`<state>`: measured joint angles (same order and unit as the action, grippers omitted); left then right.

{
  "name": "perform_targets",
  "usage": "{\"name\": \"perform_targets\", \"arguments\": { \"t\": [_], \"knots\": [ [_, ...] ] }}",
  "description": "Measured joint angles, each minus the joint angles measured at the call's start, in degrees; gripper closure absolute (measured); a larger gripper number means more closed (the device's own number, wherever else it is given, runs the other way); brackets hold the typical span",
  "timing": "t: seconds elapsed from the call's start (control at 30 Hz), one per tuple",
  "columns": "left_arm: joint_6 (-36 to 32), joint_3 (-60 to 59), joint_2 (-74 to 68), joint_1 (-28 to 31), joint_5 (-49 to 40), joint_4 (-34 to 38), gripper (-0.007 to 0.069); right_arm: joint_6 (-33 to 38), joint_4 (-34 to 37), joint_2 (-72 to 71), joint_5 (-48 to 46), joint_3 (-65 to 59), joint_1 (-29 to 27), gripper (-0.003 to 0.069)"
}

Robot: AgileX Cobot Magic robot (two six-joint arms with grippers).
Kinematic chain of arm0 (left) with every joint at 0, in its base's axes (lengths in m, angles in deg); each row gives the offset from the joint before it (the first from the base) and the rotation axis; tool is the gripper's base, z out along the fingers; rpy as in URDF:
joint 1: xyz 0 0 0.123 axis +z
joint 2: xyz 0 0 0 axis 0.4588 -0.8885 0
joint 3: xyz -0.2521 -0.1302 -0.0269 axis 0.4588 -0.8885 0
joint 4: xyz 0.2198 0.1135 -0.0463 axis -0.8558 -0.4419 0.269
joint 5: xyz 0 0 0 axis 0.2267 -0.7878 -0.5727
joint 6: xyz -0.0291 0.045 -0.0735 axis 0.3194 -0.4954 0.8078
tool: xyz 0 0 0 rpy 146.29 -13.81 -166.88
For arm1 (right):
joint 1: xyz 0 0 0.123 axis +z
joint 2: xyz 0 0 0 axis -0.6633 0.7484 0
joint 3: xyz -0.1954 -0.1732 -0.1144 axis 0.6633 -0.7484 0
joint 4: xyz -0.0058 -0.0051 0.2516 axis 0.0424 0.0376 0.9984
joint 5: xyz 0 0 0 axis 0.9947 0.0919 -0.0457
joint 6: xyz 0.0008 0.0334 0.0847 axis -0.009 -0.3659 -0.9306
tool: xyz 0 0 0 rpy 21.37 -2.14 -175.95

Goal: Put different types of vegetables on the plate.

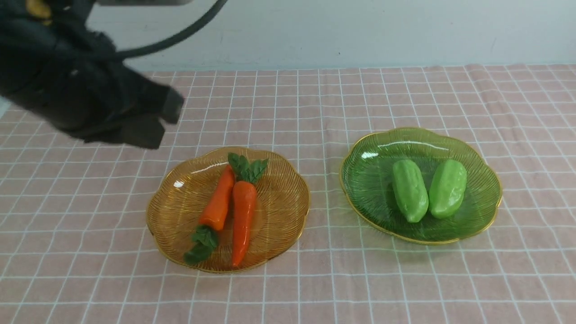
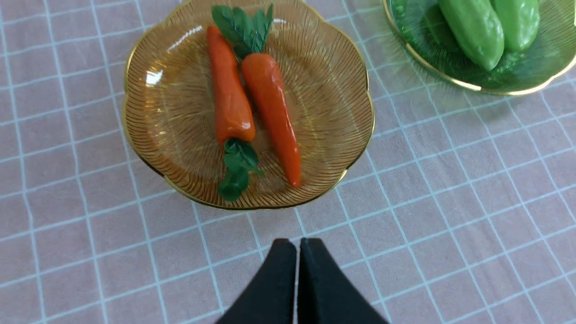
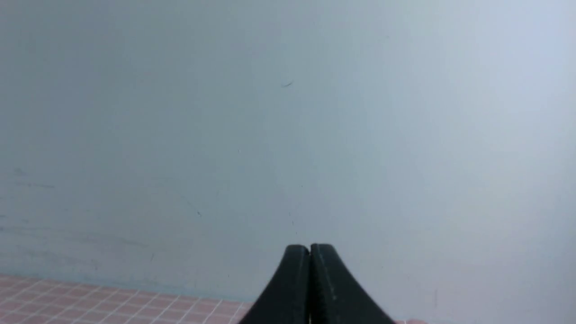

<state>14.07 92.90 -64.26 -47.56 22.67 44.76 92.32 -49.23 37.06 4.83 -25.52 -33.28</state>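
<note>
Two orange carrots [image 1: 234,207] [image 2: 252,103] with green tops lie side by side on an amber glass plate [image 1: 279,180] [image 2: 333,90]. Two light-green gourds [image 1: 427,189] [image 2: 486,22] rest together on a green glass plate [image 1: 369,175] [image 2: 418,40] to its right. My left gripper [image 1: 155,119] [image 2: 298,243] hangs above the cloth behind and to the left of the amber plate, its fingers pressed together with nothing between them. In its wrist view my right gripper [image 3: 309,247] is shut and empty, facing the pale wall; the front view does not show it.
A pink cloth with a white grid [image 1: 315,279] [image 2: 450,202] covers the table. A pale grey wall [image 1: 360,31] [image 3: 288,112] rises at the far edge. A black cable [image 1: 180,33] loops above the left arm.
</note>
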Motion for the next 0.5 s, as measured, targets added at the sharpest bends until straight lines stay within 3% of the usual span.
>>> {"name": "perform_targets", "arguments": {
  "t": [0.23,0.5],
  "knots": [
    [2.17,-24.94,31.52,0.0,16.12,0.0,0.0628,-0.07,-0.04,-0.26,0.31,-0.35,0.0,0.0675],
    [3.1,-30.52,42.46,0.0,17.82,0.12,0.0628,-0.07,-0.04,-0.26,0.19,-0.42,0.0,0.0675]
  ]
}}
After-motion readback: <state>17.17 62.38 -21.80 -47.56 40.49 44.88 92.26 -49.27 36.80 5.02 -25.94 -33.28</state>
